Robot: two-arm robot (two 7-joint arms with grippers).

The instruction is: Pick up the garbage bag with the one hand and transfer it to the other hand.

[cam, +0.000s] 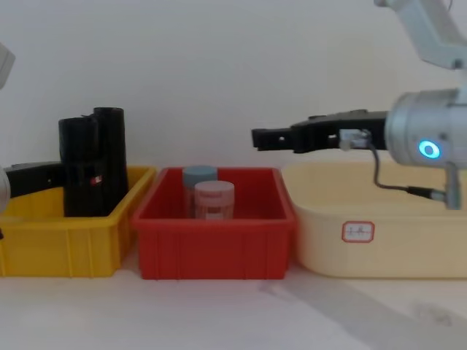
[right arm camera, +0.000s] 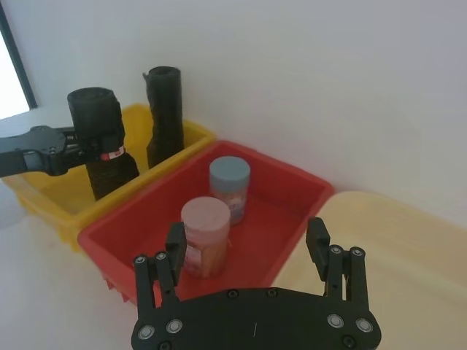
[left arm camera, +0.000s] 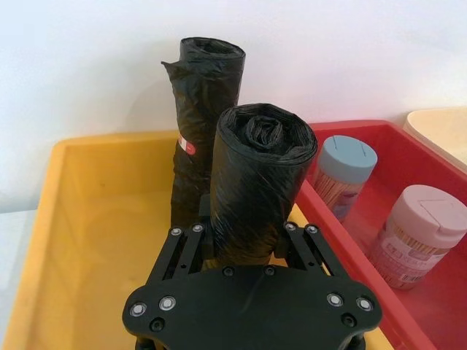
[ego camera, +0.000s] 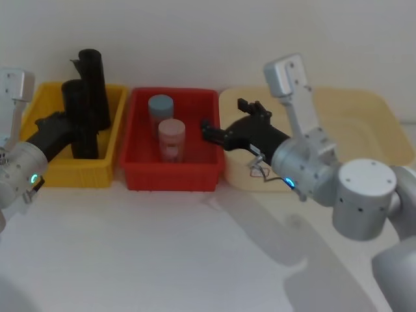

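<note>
Gripping looks sorted, I'd say: your left gripper [left arm camera: 244,237] has its jaws clamped round the garbage bag [ego camera: 79,120]. Next, lift it across to the right gripper [right arm camera: 246,233], whose jaws are wide.

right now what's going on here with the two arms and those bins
The left gripper has its fingers closed around the thick garbage bag roll, which stands upright in the yellow bin beside a slimmer black roll. Whether it is off the bin floor cannot be told. The right gripper hangs open and empty above the edge between the red bin, which holds two jars, and the cream tub. No handover yet.
</note>
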